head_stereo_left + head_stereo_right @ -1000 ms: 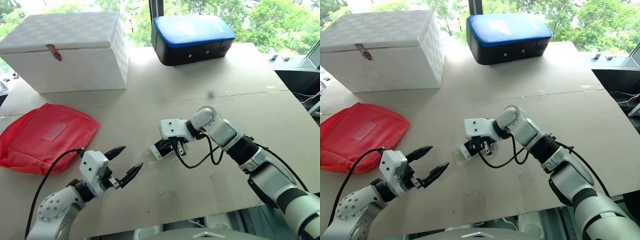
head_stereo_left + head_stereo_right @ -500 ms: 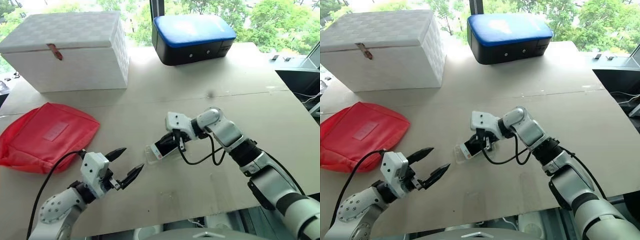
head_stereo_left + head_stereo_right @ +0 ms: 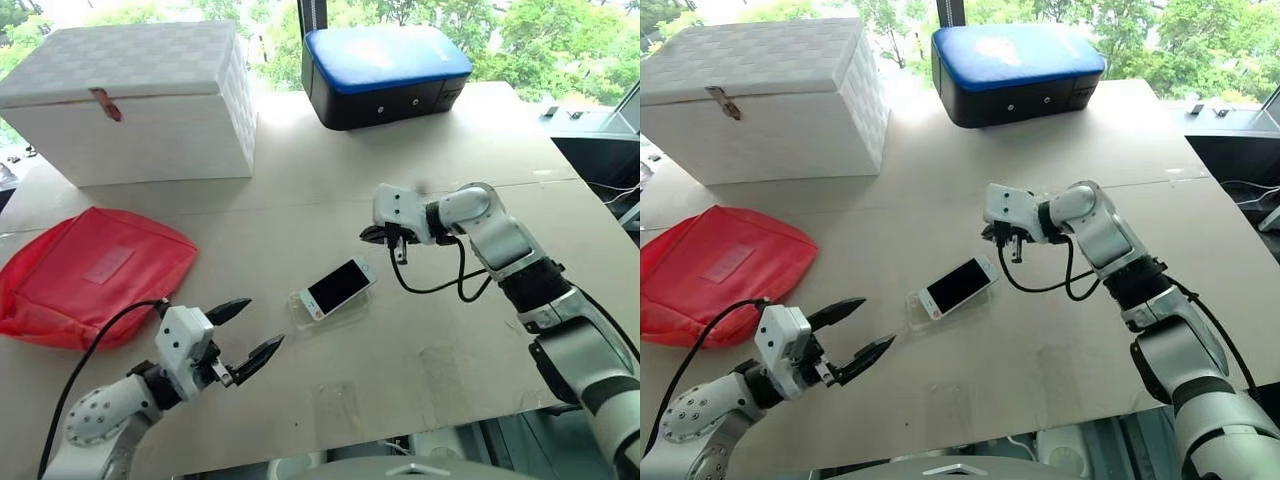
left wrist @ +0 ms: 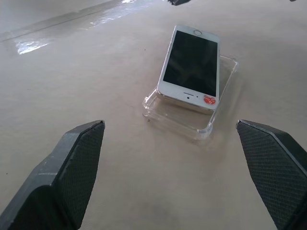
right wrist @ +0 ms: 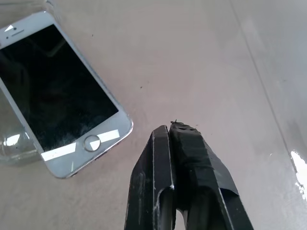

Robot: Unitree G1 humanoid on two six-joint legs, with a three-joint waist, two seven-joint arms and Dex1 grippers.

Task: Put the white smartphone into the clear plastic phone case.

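The white smartphone [image 3: 338,287] lies screen up at the table's middle, resting on the clear plastic phone case [image 3: 305,312]; the case's rim [image 4: 194,125] sticks out past the phone's earpiece end, and the phone looks slightly askew on it. My right gripper [image 3: 372,234] hangs shut and empty, apart from the phone, just beyond its home-button end [image 5: 91,142]. My left gripper [image 3: 250,330] is open near the table's front edge, its fingers [image 4: 76,163] pointing at the phone from a short distance.
A red pouch [image 3: 90,272] lies at the left. A white woven box [image 3: 135,100] stands at the back left and a blue-topped black case [image 3: 385,75] at the back middle. The table's front edge [image 3: 330,440] runs just below my left arm.
My right gripper lifted from over the phone and drew back to the right and away from it. The phone still lies on the case. The left gripper stayed in place.
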